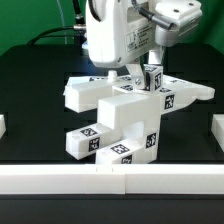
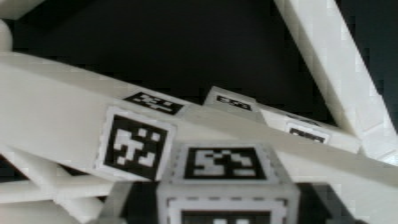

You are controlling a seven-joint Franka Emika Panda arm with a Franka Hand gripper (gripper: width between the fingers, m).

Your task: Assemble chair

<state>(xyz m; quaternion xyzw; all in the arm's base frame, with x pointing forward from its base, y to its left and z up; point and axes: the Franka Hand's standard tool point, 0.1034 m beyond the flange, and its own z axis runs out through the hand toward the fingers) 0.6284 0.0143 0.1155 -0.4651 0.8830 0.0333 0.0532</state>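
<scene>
The partly built chair (image 1: 118,112) stands in the middle of the black table: a stack of matte white tagged blocks with a long flat piece (image 1: 185,93) reaching to the exterior view's right. My gripper (image 1: 150,66) hangs just above it, shut on a small upright white tagged bar (image 1: 151,80) that sits at the top of the stack. In the wrist view the dark fingers (image 2: 135,205) flank this tagged bar (image 2: 228,168) on both sides, my gripper (image 2: 226,207) closed against it. White bars of the chair (image 2: 107,80) cross behind it.
A low white rail (image 1: 110,181) runs along the table's front edge. Short white wall pieces stand at the exterior view's left (image 1: 2,126) and right (image 1: 216,131). The arm's white body (image 1: 110,35) looms over the back of the assembly.
</scene>
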